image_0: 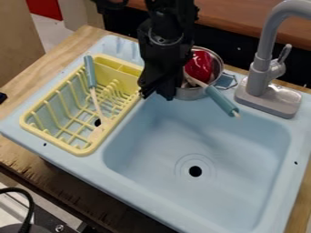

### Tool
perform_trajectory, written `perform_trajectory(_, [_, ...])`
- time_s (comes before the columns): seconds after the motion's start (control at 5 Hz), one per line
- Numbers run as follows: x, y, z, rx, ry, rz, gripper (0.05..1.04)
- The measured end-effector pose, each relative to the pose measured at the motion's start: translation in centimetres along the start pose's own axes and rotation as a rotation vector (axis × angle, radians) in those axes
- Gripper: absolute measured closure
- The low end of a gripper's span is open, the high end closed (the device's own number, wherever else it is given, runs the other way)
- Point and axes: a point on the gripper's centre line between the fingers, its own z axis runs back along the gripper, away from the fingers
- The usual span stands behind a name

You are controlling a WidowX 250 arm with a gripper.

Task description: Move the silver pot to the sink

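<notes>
one silver pot (191, 94) sits just beside the claw (155, 93), toward the faucet (259, 73).

The camera looks down at a slant from above the front of the blue sink (243, 136), fairly close, facing the grey faucet (260, 73) along its back side.

The arm (167, 20) is mostly black, with chunky, angular housings, a rounded joint (165, 40) edged in thin grey, and a blocky black tool (156, 94).
</notes>
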Motion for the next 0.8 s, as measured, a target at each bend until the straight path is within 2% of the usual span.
perform_trajectory(0.4, [0.8,0.6,0.8,0.057,0.091,-0.050,1.026])
perform_trajectory(0.6, [1.2,1.3,1.4,0.038,0.128,-0.109,1.026])
perform_trajectory(0.8, [1.2,2.5,1.8,-0.030,0.139,-0.181,1.026])
